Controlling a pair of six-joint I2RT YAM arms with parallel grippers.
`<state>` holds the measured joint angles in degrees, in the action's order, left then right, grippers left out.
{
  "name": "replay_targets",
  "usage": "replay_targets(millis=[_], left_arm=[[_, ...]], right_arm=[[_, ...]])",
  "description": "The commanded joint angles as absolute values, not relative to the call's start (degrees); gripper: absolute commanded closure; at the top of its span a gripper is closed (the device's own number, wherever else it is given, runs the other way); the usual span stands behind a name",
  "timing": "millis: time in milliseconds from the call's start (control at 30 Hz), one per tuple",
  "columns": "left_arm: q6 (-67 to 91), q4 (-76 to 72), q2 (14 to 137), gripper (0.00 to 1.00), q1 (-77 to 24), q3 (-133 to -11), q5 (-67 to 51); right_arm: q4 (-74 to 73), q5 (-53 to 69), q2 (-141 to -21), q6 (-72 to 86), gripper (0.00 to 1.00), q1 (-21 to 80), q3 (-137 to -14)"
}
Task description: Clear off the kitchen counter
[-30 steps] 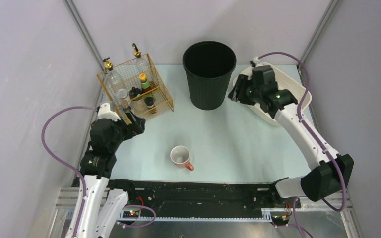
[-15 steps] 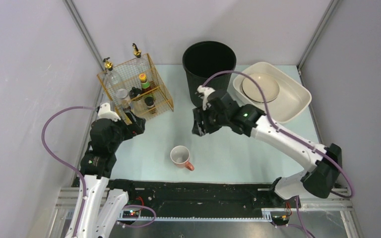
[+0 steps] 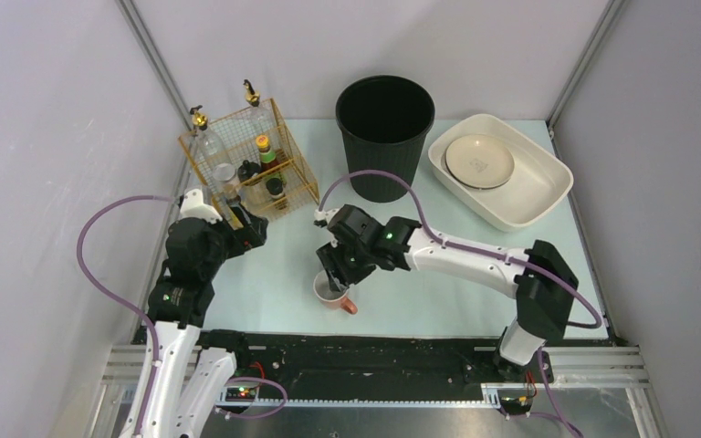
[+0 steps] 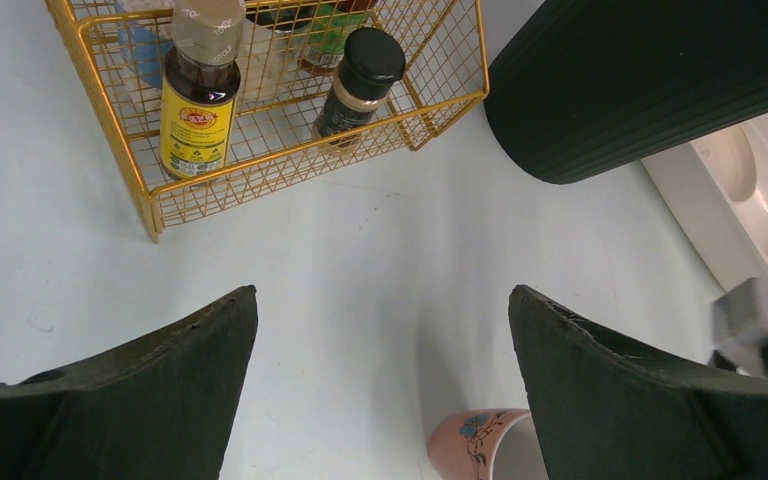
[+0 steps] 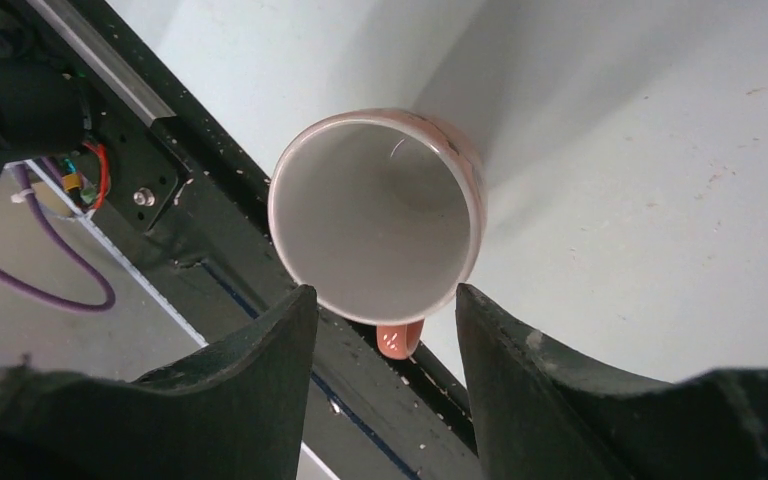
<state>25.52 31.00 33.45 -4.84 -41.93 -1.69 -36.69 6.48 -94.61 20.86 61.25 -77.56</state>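
A pink mug (image 3: 331, 288) with a white inside stands upright on the mint-green kitchen counter (image 3: 475, 301) near its front edge, handle toward the black rail. My right gripper (image 3: 333, 272) hovers directly over it, open. In the right wrist view the mug (image 5: 375, 215) sits just beyond the tips of my right gripper (image 5: 385, 300), its handle showing between the fingers, which do not touch it. My left gripper (image 3: 248, 228) hangs open at the left beside the wire basket. Between the tips of my left gripper (image 4: 382, 295) lies bare counter (image 4: 360, 230), and the mug (image 4: 480, 445) peeks in at the bottom.
A gold wire basket (image 3: 248, 160) of bottles and jars stands at the back left. A tall black bin (image 3: 384, 137) is at the back centre. To its right a white basin (image 3: 538, 196) holds a plate (image 3: 479, 160). The black rail (image 3: 365, 351) runs along the front.
My right arm swung from over the white basin at the back right, across the counter, down to the mug at the front centre. The left arm stayed still.
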Motion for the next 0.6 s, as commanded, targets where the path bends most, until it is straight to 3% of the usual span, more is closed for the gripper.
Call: replay_targets(millis=[0,567], left_arm=[[26.0,30.1,33.6,0.02,-4.3,-41.7,-1.3],[26.0,30.1,34.0,0.02,-4.4,-41.8,-1.1]], right_arm=[[-34.3,4.6,-97.8,21.9,0.42,62.5,-77.8],[-34.0,-4.6,-100.0,23.4,0.43,63.3,-78.0]])
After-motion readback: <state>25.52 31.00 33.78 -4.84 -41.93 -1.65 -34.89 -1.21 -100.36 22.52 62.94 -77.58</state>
